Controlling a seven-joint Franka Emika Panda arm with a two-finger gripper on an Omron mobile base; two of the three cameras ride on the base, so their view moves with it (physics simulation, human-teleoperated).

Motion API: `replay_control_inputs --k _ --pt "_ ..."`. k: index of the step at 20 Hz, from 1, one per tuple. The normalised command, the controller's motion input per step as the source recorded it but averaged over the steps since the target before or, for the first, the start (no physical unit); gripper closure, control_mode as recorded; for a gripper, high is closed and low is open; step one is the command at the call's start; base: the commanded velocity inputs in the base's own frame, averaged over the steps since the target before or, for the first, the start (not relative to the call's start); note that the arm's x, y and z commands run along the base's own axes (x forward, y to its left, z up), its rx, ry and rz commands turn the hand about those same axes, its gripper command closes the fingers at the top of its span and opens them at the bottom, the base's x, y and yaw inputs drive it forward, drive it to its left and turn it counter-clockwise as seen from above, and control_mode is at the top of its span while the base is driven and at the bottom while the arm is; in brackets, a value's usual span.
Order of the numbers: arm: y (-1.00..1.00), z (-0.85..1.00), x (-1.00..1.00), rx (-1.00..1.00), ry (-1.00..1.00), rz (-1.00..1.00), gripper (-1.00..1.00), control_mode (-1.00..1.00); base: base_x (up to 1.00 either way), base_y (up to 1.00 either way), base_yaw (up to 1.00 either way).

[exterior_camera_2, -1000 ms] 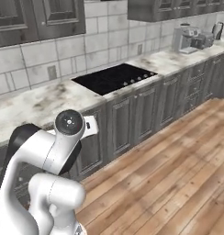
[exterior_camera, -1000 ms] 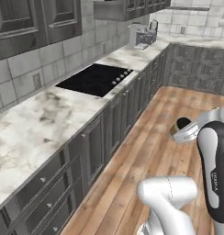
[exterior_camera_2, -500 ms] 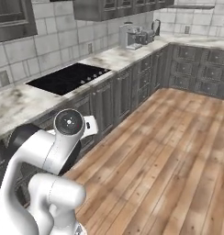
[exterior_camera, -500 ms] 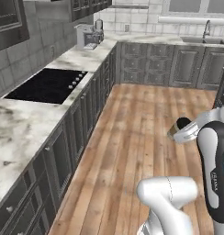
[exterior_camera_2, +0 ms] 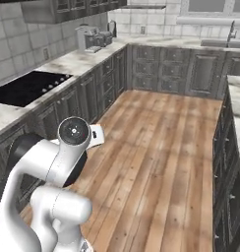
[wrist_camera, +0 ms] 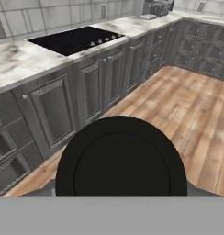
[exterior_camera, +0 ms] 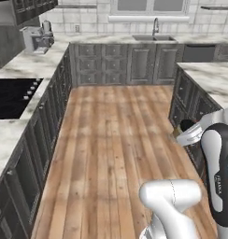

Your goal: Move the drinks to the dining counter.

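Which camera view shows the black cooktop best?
The hand view: the whole cooktop lies flat in the counter, knobs visible. The right base view shows it at a low slant, and the left base view cuts it at the frame's edge.

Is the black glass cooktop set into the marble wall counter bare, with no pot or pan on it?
Yes, in the hand view the black glass cooktop lies flat in the marble wall counter with nothing standing on it.

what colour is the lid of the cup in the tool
Black: the round lid is plain black, seen best in the hand view, close up from above.
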Motion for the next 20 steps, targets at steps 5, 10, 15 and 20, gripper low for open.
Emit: replay_control_inputs --k 5,10,15,20 --pt "0.00 0.00 0.00 0.00 0.00 0.00 1.00 1.00 0.00 -0.30 -0.43" --pt "0.00 0.00 0.00 0.00 0.00 0.00 1.00 1.00 0.00 -0.24 -0.36" --pt "0.00 0.00 0.00 0.00 0.00 0.00 1.00 1.00 0.19 -0.34 -0.10" --pt "0.00 0.00 0.00 0.00 0.00 0.00 1.00 1.00 0.28 -0.76 0.00"
